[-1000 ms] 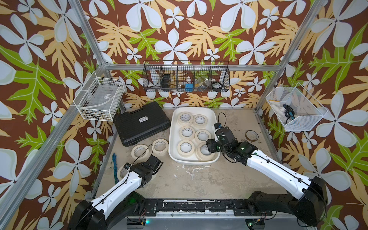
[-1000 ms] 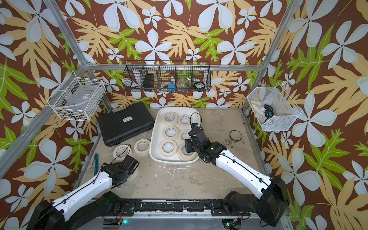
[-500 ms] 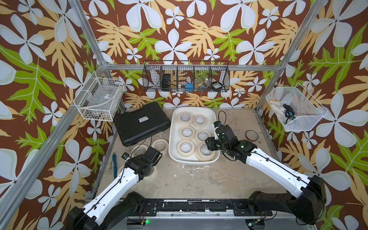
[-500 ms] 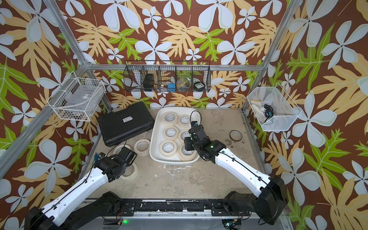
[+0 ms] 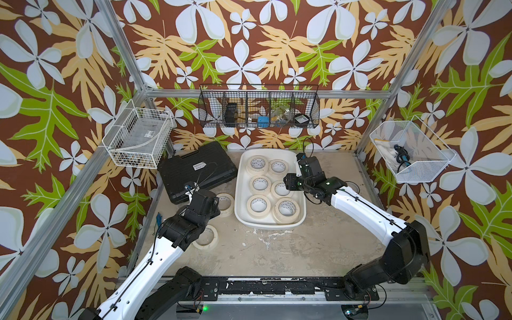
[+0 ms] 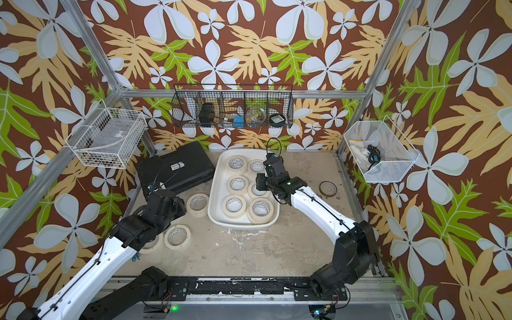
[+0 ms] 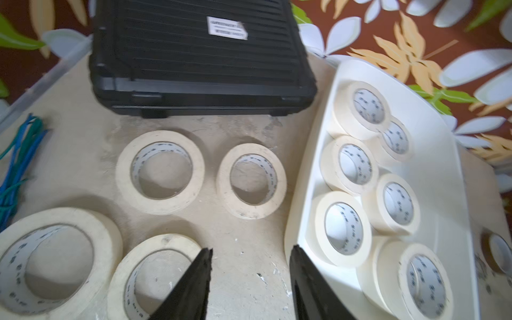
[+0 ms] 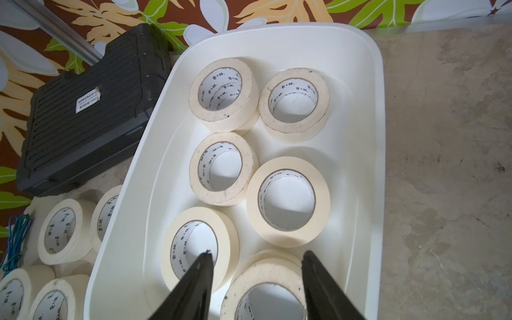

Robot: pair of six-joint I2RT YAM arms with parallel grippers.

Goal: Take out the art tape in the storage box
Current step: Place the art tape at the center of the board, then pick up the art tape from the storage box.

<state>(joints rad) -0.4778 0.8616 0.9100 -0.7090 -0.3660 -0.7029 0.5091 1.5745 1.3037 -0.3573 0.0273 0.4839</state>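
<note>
We see the left gripper (image 7: pixel 250 255) spread and empty. The case (image 7: pixel 194 61), at ten o'clock of the box (image 8: pixel 357 138), bears a white label (image 7: pixel 226 27) too blurred to read. Tape (image 7: pixel 160 206) lies at the box's nine o'clock, with more inside it, core print illegible. The right gripper (image 8: pixel 256 256) hangs parted above those.

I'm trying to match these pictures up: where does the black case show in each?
Both top views: case at the table's rear left.
Left wrist: case beyond four loose rolls.
Right wrist: case outside the box, by its wall.
Shared landmark: the white box beside it.
</note>
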